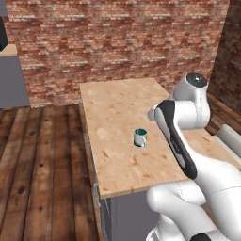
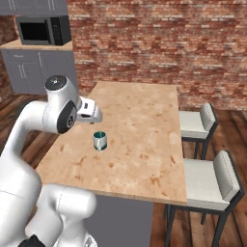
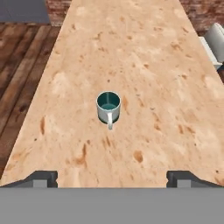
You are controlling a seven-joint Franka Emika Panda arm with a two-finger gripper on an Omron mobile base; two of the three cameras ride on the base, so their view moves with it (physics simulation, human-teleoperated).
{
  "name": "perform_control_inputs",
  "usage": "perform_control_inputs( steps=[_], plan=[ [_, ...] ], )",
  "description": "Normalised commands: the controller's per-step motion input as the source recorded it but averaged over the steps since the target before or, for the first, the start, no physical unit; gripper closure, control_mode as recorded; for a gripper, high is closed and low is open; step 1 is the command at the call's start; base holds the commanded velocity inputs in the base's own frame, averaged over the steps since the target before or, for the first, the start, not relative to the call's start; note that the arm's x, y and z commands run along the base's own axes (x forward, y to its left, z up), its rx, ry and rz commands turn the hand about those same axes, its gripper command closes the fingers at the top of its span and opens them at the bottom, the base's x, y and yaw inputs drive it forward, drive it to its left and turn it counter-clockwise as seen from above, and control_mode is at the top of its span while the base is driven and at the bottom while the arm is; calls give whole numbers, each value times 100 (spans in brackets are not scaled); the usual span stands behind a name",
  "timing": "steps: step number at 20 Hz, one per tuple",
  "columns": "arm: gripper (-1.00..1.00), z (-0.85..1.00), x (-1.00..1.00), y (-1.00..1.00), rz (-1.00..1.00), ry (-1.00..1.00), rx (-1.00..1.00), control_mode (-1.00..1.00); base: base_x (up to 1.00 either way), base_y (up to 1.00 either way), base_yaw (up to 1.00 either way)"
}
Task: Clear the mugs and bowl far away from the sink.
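**Wide-open hand, teal mug ahead**

Gripper point(image 3: 112, 178) spread to its full width, nothing between the fingers, and I'm looking forward and down past it at the mug point(image 3: 108, 106) with the teal inside. That mug stands upright on the pale wooden counter point(image 3: 144, 65), roughly mid-width, with bare wood all round it. Its handle points back toward my hand in the hand view. From the left base camera the mug point(image 1: 140, 137) sits just left of the arm's forearm; from the right base camera I see it point(image 2: 99, 140) near the counter's left edge, below the wrist.

My read: this mug stands alone on the island, no sink in sight, and the hand hangs above and short of it. If I go down for it, I want the fingers straddling the cup wall, not the handle, so I'd line the jaws across the rim and keep the handle out of the closing line. Move over it, descend straight, stay centred, close only once both tips are below the rim. Stools point(image 2: 205, 181) stand along the right side, well clear.
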Motion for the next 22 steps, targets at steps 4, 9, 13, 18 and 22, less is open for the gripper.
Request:
perform_control_inputs(
  steps=[4, 9, 13, 18, 22],
  plan=[
    [-100, 59, -92, 0, 0, -21, -2, -100, 0, 0, 0],
    [-100, 28, -63, 0, 0, -16, -1, -100, 0, 0, 0],
    [-100, 31, -32, 3, 0, 0, 0, -100, 0, 0, 0],
    [-100, 57, -24, 0, 0, 1, 1, -100, 0, 0, 0],
    [-100, 47, -26, 0, 0, 1, 1, -100, 0, 0, 0]
  ],
)
